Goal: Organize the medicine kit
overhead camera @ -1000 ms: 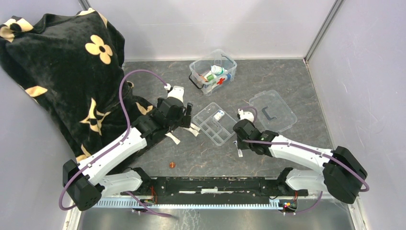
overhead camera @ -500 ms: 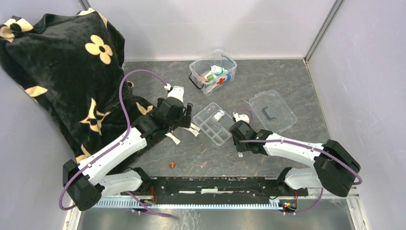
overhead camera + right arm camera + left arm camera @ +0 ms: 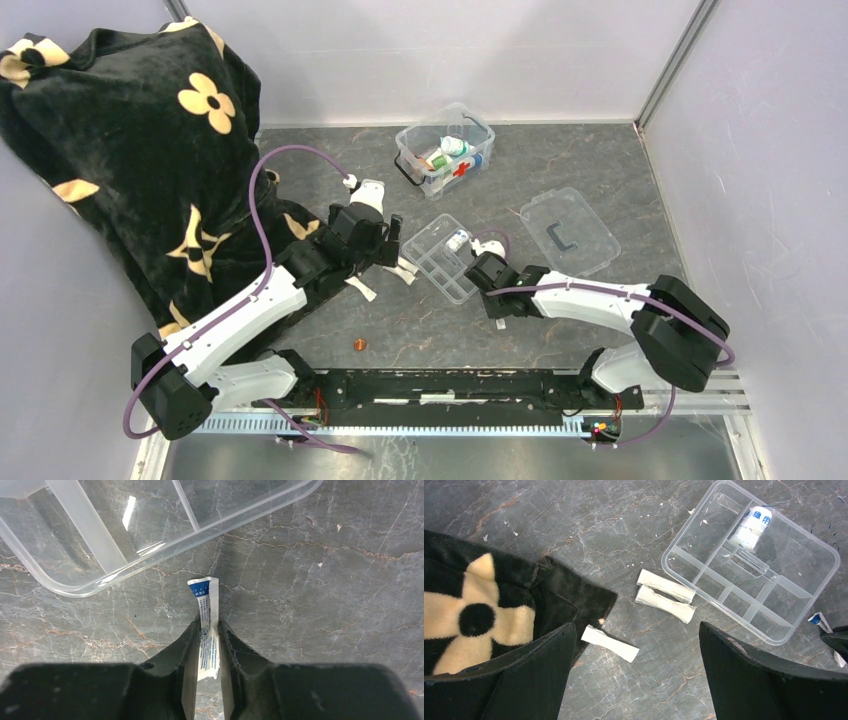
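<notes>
Risks and holdings, listed by view.

**Right wrist view.**
- Right end effector (image 3: 209, 627): clenched on the long edges of a thin sachet (image 3: 205, 592), which lies against the bench (image 3: 325, 580) just short of the divided tray (image 3: 165, 550).
- Hazard: a flat packet pinched across its width is likely to buckle, twist or slip out on lifting. Its free end could also catch on the tray rim.
- Tray compartments seen here: nothing in them.

**Left wrist view.**
- Left end effector (image 3: 636, 630): released, fingers wide apart, grasping nothing, hovering over the bench.
- Loose items: two white packets (image 3: 665, 595) side by side just outside the tray, and a third packet (image 3: 610, 643) at the edge of the black blanket (image 3: 474, 615).
- Hazard: closing too near the blanket could snag the cloth along with a packet.
- Tray contents: one small white roll (image 3: 751, 525) in a far compartment; the other compartments are bare.

**Top view.**
- Medicine kit (image 3: 461, 170): at the far middle of the bench, open, well apart from both arms, holding several small bottles.
- Flat lid (image 3: 585, 235): lies to the right of the tray.
- Hazard: the two arms work close together around the tray and could nudge it or each other.
</notes>
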